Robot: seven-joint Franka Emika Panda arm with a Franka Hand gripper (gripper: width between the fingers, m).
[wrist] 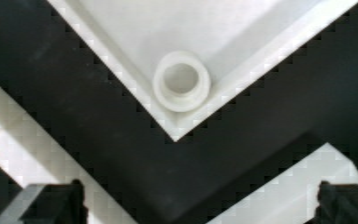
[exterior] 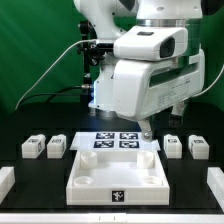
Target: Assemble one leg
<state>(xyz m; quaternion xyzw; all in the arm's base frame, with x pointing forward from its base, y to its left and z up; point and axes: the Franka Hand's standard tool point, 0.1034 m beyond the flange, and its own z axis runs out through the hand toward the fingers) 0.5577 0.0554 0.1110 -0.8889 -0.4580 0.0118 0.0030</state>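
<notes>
Leg [exterior: 172, 145] nearest the gripper [exterior: 146, 130] sits loose on the table [exterior: 40, 185], w/ a twin [exterior: 197, 147] just beside it toward the table's edge on the exterior view's right; nothing is picked up, so by my read the step in hand is the approach to a first leg. Arm [exterior: 140, 70] is the biggest thing, hanging over the table's middle; next the white panel [exterior: 150, 188] w/ raised rim, flat by the table's near edge, centred; behind it, touching or just beside its far side, the marker board [exterior: 115, 141]; then an outer leg [exterior: 32, 147] and an inner leg [exterior: 57, 147] toward the edge on the exterior view's left, apart from the panel. Gripper hovers approx. by the panel's near corner on the exterior view's right, away from the marker board; in the wrist view its fingers [wrist: 43, 205] stand wide apart w/ nothing between them; below them shows a panel corner w/ a round hole [wrist: 179, 80], prob. the socket for a leg.

To do it well: shift over the nearest leg; centre it between the fingers; come down straight; close on its flat sides w/o nudging the twin; lift clear, keep it level, line it up over the hole before lowering; a skewed grasp would prob. make seating hard; mind the rim on the way back.
</notes>
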